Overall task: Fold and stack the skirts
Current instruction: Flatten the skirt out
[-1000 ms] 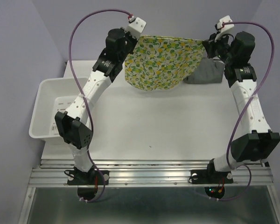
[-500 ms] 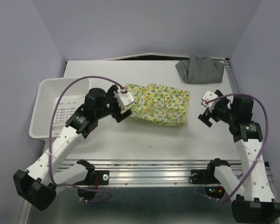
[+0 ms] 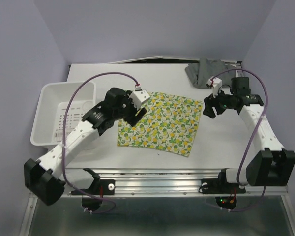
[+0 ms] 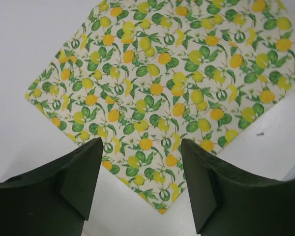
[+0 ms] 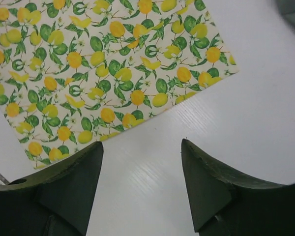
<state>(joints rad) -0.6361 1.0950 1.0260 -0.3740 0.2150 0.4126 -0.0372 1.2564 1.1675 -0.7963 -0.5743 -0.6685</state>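
A: Lemon-print skirt [image 3: 160, 123] lies flat at centre of tabletop [image 3: 226, 142]. Grey skirt [image 3: 209, 73] sits bunched at 1 o'clock. Left tool [image 4: 140, 142] and right tool [image 5: 141, 144] are both released and empty.

B: Likely risk: uneven edge grips or pinching only one layer would probably skew the fold and leave the stack lopsided.

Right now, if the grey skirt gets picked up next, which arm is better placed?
Right, I think. The right tool hangs open near the grey skirt at the far right corner, while the left tool sits over the lemon-print skirt, farther away.
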